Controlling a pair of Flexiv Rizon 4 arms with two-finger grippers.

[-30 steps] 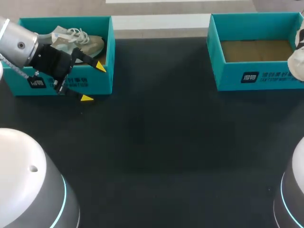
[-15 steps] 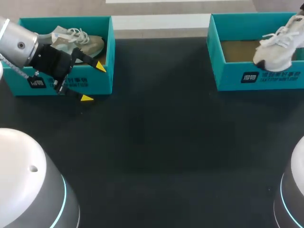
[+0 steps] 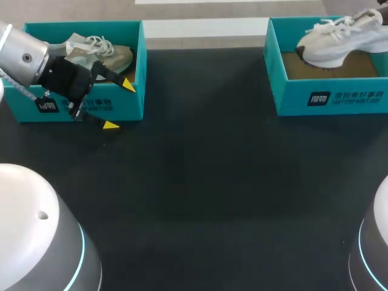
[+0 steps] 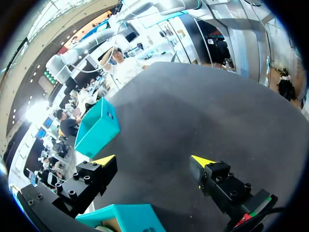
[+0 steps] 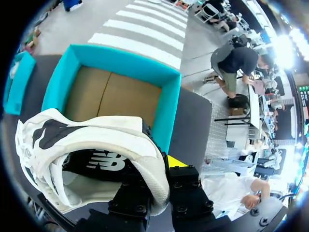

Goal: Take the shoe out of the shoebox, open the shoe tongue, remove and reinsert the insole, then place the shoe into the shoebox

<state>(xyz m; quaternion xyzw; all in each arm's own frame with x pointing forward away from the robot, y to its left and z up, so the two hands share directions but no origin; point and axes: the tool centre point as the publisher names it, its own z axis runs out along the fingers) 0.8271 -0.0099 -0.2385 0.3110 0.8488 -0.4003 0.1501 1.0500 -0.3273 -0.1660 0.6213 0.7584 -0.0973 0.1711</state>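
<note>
A white shoe [image 3: 333,45] hangs over the teal right shoebox [image 3: 327,97], toe toward the middle of the table. In the right wrist view my right gripper [image 5: 157,164] is shut on the heel collar of the white shoe [image 5: 96,140], one finger inside and one outside, above the open box [image 5: 166,96]. A beige shoe [image 3: 100,51] lies in the left shoebox [image 3: 124,106]. My left gripper [image 3: 119,105] stands open astride that box's front right corner. In the left wrist view the gripper [image 4: 153,160] holds nothing, and the box corner [image 4: 125,217] shows below it.
The two boxes stand at the far left and far right of the dark table [image 3: 200,182]. From the left wrist, the right shoebox [image 4: 99,128] shows far ahead across the table.
The white shoe has come in from the right edge and moved left over the right shoebox, turning level. The left arm has not moved.
</note>
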